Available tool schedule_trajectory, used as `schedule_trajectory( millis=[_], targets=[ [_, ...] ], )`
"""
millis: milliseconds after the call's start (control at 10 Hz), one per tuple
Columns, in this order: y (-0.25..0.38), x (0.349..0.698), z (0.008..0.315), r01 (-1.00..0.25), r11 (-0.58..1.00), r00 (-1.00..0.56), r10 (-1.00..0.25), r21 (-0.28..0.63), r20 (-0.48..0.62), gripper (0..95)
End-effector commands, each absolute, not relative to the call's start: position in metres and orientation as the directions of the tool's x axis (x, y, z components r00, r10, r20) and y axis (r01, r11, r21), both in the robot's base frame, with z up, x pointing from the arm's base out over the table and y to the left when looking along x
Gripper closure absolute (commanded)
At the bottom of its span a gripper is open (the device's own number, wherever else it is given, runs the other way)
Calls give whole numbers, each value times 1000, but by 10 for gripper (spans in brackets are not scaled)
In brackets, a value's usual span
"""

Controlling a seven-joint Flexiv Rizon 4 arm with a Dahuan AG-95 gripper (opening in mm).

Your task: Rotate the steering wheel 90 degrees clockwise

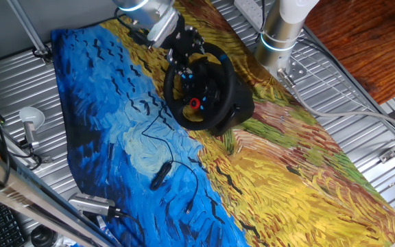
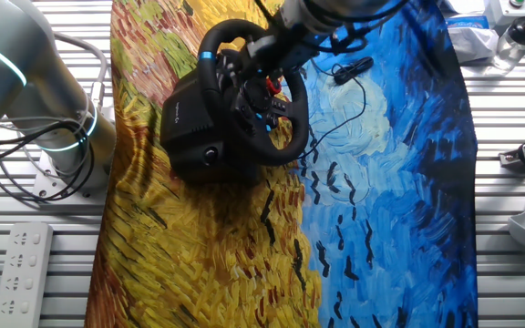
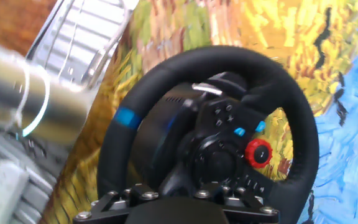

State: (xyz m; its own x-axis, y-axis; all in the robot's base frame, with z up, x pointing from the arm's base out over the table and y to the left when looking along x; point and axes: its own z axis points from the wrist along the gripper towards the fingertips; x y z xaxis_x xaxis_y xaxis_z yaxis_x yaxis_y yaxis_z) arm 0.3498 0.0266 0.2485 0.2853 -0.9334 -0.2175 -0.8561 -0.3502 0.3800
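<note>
Steering wheel (image 1: 201, 86) sits on its black base (image 2: 190, 128) atop the painted cloth (image 1: 286, 171); gripper (image 2: 276, 50) is at the rim, finger spacing impossible to tell from here.

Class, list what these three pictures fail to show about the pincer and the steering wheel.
- Pincer grip: both fixed views, too small and dark against the steering wheel rim.
- Fingertips: hand view, cut off by the bottom edge.
- Button markings: hand view, blurred.
- Wheel's base front: one fixed view, hidden behind the rim.
</note>
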Motion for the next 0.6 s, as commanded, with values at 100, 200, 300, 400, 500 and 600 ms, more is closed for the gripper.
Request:
schedule_trajectory(
  millis=[100,200,300,400,500,600],
  targets=[
    [27,349,259,-885,-220,166,-973,411,-163,380],
    [38,348,262,-890,-192,143,-979,413,-147,380],
    [40,348,261,-891,-194,145,-978,410,-149,570],
    [51,346,260,-893,-195,147,-978,405,-147,570],
    [58,345,258,-894,-204,156,-976,398,-149,570],
    [56,346,257,-896,-202,153,-977,396,-151,570]
  ],
)
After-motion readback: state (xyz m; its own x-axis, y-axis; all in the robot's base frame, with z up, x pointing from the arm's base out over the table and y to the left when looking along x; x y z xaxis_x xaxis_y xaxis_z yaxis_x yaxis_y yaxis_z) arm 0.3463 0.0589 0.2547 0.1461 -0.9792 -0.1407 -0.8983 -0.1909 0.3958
